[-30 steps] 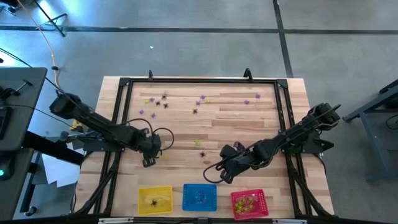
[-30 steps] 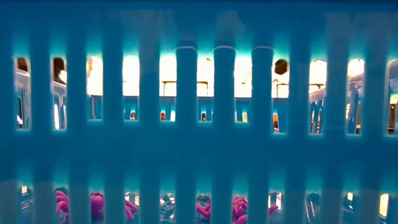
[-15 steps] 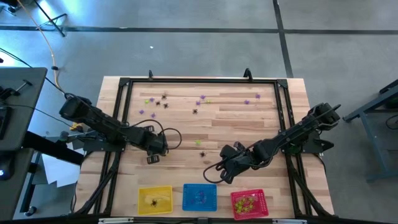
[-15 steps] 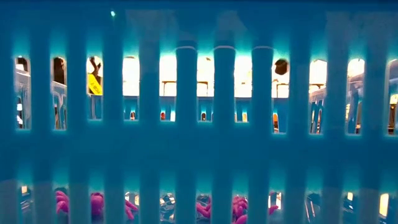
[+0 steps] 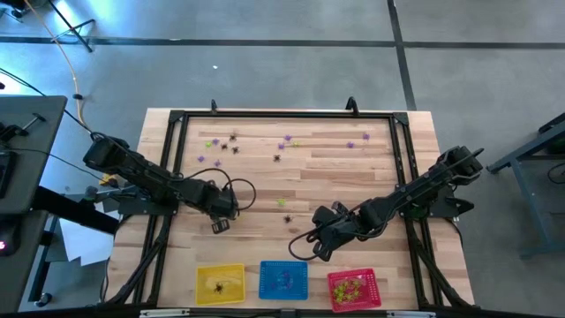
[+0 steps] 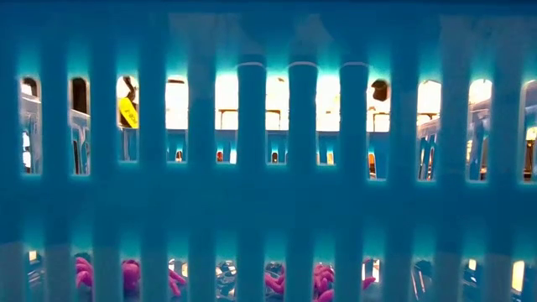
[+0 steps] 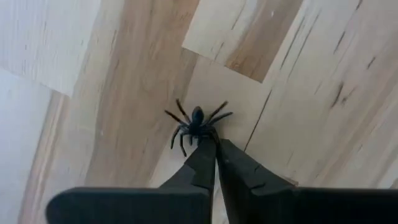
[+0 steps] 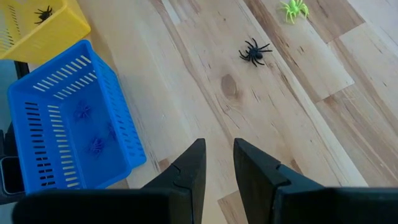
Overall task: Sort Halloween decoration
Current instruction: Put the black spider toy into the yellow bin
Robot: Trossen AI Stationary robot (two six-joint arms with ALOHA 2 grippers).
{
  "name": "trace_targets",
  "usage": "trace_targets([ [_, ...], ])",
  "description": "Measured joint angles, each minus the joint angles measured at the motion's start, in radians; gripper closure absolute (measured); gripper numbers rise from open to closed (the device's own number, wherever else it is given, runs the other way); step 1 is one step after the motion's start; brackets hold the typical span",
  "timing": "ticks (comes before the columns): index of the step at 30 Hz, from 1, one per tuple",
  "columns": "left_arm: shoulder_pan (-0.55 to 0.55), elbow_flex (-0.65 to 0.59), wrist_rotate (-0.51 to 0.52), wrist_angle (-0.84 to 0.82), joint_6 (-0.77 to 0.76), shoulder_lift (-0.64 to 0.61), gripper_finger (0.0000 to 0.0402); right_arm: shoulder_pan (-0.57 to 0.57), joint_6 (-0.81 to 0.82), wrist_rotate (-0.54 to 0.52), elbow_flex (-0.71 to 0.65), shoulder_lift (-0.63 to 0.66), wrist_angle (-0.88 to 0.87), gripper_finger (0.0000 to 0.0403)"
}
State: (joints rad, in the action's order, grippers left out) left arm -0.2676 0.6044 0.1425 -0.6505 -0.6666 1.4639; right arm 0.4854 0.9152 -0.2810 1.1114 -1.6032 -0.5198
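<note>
Pale wood planks of the worktop (image 5: 353, 177) lie bare across the middle, leaving open room between the two arms, while purple, black and yellow-green spider trinkets (image 5: 231, 141) are scattered near the far edge, inside the black frame (image 5: 282, 114) that rims the surface. Along the near edge stand the yellow basket (image 5: 220, 283), the blue basket (image 5: 283, 279) and the red basket (image 5: 353, 289), side by side and just apart. The left gripper (image 5: 220, 224) hangs over the worktop's left-middle, above and beyond the yellow basket; in the left wrist view its fingers (image 7: 202, 167) are clenched on a black spider (image 7: 196, 124) at its rear. The right gripper (image 5: 320, 248) waits just beyond the gap between blue and red baskets, fingers (image 8: 189, 167) released with a narrow gap; a loose black spider (image 8: 254, 51) and a yellow-green spider (image 8: 293, 9) lie ahead of it on clear wood. Compared with a second ago, the left arm has shifted its gripper slightly toward the middle of the worktop; the right arm has not moved. The low view is filled by the blue basket's slatted wall.
</note>
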Motion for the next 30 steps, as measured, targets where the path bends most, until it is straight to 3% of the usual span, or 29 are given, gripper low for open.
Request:
trace_targets([
  [11, 0.001, 0.091, 0.044, -0.078, 0.028, -0.077, 0.0401, 0.0, 0.0, 0.0, 0.0, 0.0, -0.005, 0.0324],
  [18, -0.028, 0.164, 0.013, -0.161, -0.055, -0.149, 0.0401, 0.0, 0.001, 0.0, 0.0, 0.0, -0.016, 0.0324],
  [24, -0.192, 0.255, -0.04, -0.151, -0.326, -0.169, 0.0401, 0.0, 0.005, -0.01, 0.0, 0.0, -0.024, 0.0324],
  [30, -0.42, 0.329, -0.052, 0.041, -0.525, -0.078, 0.0401, -0.003, -0.044, -0.017, 0.0, 0.0, -0.025, 0.0324],
])
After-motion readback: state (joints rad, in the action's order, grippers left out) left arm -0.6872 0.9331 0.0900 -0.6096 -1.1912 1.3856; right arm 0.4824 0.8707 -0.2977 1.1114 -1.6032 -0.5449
